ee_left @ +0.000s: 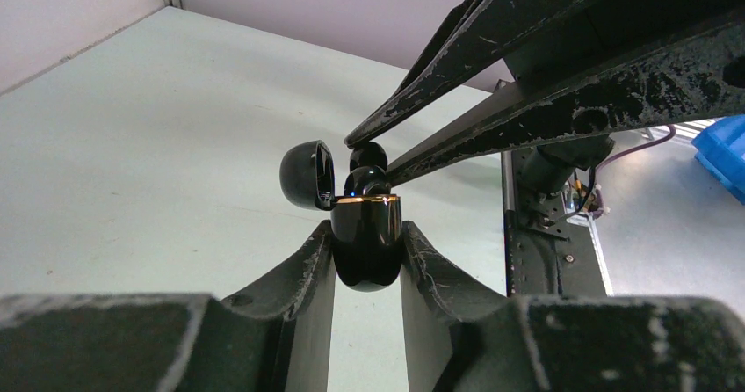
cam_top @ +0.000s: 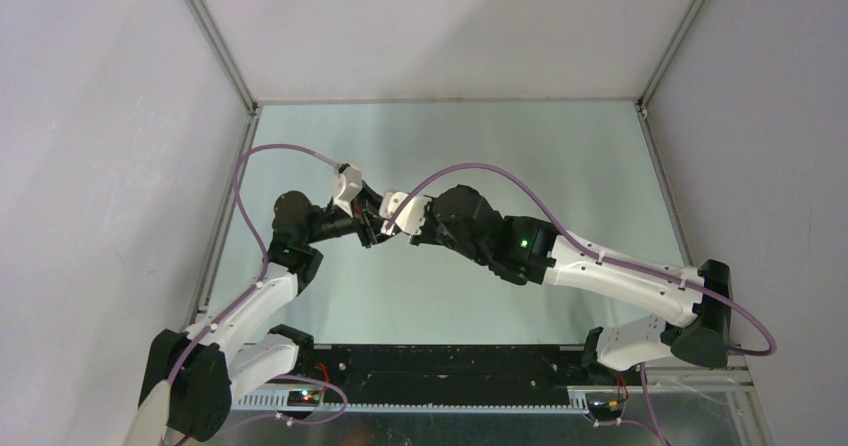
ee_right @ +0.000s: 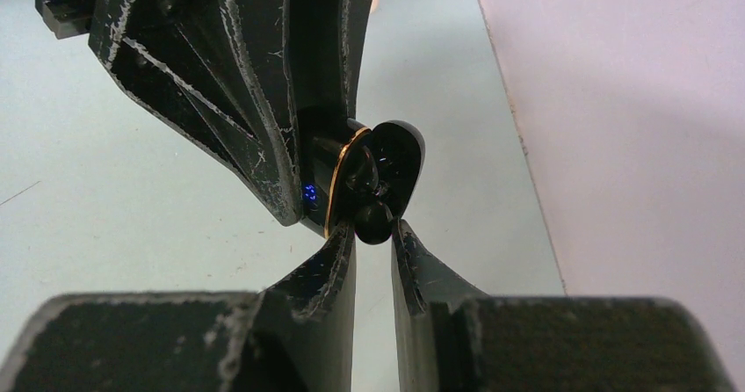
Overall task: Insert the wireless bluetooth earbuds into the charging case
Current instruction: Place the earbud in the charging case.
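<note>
In the left wrist view my left gripper [ee_left: 367, 234] is shut on a glossy black charging case [ee_left: 367, 256] with a gold rim, held upright above the table. Its lid [ee_left: 307, 174] hangs open to the left. My right gripper [ee_right: 373, 231] is shut on a black earbud [ee_right: 373, 220] and holds it right at the case's open mouth [ee_right: 336, 185], beside the lid [ee_right: 400, 156]. From the left wrist, that earbud [ee_left: 368, 156] shows between the right fingers [ee_left: 457, 84], just above the rim. A second dark rounded shape [ee_left: 364, 181] sits in the case. Both grippers meet mid-table [cam_top: 385, 228].
The pale green table [cam_top: 520, 166] is boxed in by white walls at the back and both sides. A black rail [cam_top: 440, 371] runs along the near edge between the arm bases. A blue bin [ee_left: 725, 159] lies beyond the table's edge.
</note>
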### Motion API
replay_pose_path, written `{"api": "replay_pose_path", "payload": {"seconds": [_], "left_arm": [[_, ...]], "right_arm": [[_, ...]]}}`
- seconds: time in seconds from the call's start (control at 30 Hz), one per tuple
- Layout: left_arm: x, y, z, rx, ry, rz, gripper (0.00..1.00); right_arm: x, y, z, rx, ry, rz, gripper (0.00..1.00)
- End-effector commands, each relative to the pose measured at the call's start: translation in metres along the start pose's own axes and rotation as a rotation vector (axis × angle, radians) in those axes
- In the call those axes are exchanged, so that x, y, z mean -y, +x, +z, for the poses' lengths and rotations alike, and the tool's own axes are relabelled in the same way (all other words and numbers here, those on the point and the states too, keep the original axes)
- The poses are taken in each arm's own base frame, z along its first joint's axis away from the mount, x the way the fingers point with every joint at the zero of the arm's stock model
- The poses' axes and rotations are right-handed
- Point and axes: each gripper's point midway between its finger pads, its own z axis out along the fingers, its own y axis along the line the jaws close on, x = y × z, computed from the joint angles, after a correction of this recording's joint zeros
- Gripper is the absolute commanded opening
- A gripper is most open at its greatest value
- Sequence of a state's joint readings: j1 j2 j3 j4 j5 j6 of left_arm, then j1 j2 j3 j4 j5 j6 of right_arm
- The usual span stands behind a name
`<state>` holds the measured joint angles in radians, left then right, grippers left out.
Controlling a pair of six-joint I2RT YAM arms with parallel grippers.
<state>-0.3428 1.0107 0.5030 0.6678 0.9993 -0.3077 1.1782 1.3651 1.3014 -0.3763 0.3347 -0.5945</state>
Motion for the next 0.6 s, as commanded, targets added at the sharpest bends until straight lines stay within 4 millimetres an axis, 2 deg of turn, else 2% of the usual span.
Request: {"api": "replay_pose_path", "payload": {"seconds": [0.0,0.27,0.43,0.57], "left_arm": [[0.008,-0.011,0.000,0.031,0.031,0.050,0.00],[0.005,-0.013,0.001,0.037,0.011,0.043,0.00],[0.005,-0.022,0.000,0.082,0.010,0.058,0.00],[0.006,-0.021,0.000,0.084,0.011,0.059,0.00]], "right_arm": [[-0.010,-0.005,-0.004,0.025,-0.048,0.005,0.10],[-0.006,-0.009,-0.013,0.046,-0.049,0.007,0.13],[-0.004,-0.009,-0.016,0.051,-0.050,0.014,0.15],[-0.002,-0.009,-0.017,0.054,-0.048,0.018,0.22]]}}
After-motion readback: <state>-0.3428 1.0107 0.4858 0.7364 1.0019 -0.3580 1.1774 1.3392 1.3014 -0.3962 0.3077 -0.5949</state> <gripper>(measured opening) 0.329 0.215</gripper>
